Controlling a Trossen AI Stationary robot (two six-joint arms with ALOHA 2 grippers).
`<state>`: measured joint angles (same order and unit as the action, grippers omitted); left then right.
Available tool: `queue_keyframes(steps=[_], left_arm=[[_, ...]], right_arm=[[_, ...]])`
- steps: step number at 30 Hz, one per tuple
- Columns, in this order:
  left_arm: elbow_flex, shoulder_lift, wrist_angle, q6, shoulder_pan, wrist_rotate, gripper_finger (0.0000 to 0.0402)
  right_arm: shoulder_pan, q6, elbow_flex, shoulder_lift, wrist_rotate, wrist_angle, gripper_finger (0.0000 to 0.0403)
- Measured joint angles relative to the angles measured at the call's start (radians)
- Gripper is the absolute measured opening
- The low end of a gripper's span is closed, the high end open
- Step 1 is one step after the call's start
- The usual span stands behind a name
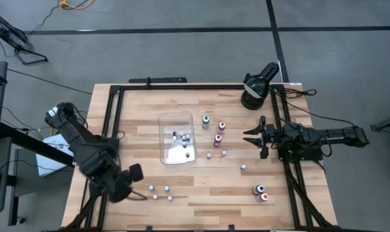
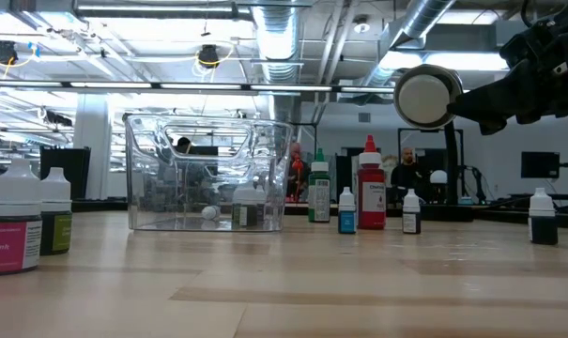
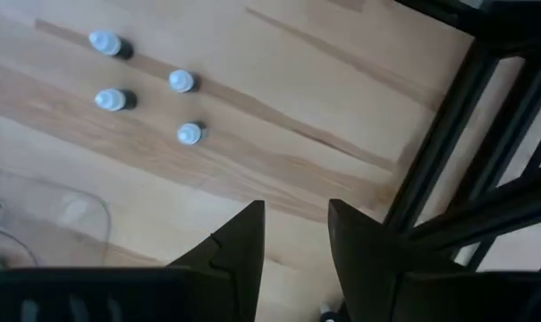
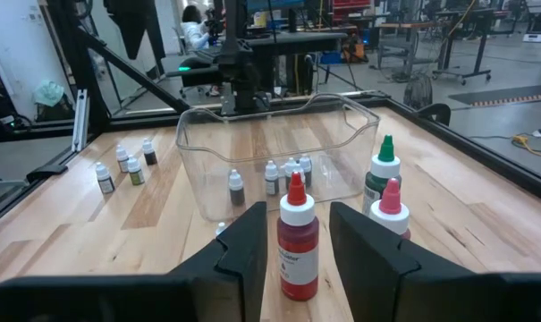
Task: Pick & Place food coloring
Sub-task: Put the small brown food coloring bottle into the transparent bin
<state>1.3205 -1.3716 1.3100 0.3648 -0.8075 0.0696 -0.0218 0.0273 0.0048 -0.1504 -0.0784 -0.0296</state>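
Clear tray [image 1: 164, 120] blurs bottles inside [image 1: 184, 138] | left gripper [image 3: 295, 234] parted, empty | right gripper [image 4: 297, 237] likewise

Overhead camera looks straight down; low one sits level, sharing the clear tray [image 1: 176, 138] (wrist cameras closer).

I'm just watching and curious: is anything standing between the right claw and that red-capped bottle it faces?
Nothing visible. The right gripper is open, and the red-capped bottle stands directly ahead, bare wood between. The clear tray sits behind it.
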Motion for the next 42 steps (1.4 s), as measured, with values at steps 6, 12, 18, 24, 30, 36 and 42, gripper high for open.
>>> queue_keyframes(steps=[6, 12, 18, 24, 30, 36, 42], left_arm=[[-0.001, 0.0, -0.02, -0.093, -0.053, -0.063, 0.0117], [-0.084, -0.001, -0.114, -0.198, -0.055, -0.127, 0.0117], [-0.216, -0.001, -0.265, -0.245, -0.075, -0.163, 0.0117], [-0.336, -0.001, -0.455, -0.234, -0.112, -0.232, 0.0117], [-0.413, -0.001, -0.564, -0.234, -0.124, -0.346, 0.0117], [-0.462, -0.013, -0.641, -0.219, -0.096, -0.365, 0.0117], [-0.477, -0.069, -0.697, -0.178, -0.053, -0.418, 0.0117]], right_arm=[[0.0, 0.0, 0.0, 0.0, 0.0, 0.0, 0.0113], [0.0, 0.0, 0.0, 0.0, 0.0, 0.0, 0.0113], [0.0, 0.0, 0.0, 0.0, 0.0, 0.0, 0.0113], [0.0, 0.0, 0.0, 0.0, 0.0, 0.0, 0.0113], [0.0, 0.0, 0.0, 0.0, 0.0, 0.0, 0.0113], [0.0, 0.0, 0.0, 0.0, 0.0, 0.0, 0.0113], [0.0, 0.0, 0.0, 0.0, 0.0, 0.0, 0.0113]])
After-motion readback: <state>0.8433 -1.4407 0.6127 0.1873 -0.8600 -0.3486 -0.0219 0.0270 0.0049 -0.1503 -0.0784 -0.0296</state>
